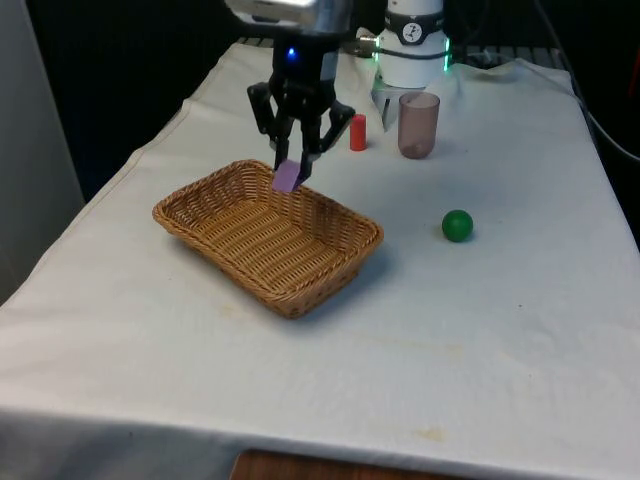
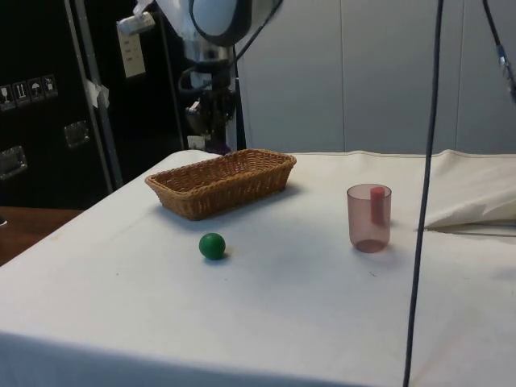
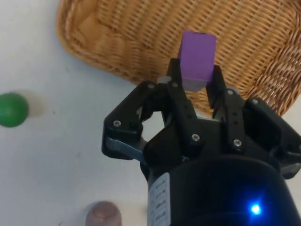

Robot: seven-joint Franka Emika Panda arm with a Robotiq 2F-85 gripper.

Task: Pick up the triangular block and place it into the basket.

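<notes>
A purple block hangs in the air just over the far edge of a brown woven basket, which sits flat on the table.

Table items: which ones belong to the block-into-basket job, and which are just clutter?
In the job:
- purple block, held in the gripper
- wicker basket, just under the block

Lying about:
- green ball
- red cylinder
- translucent cup
</notes>
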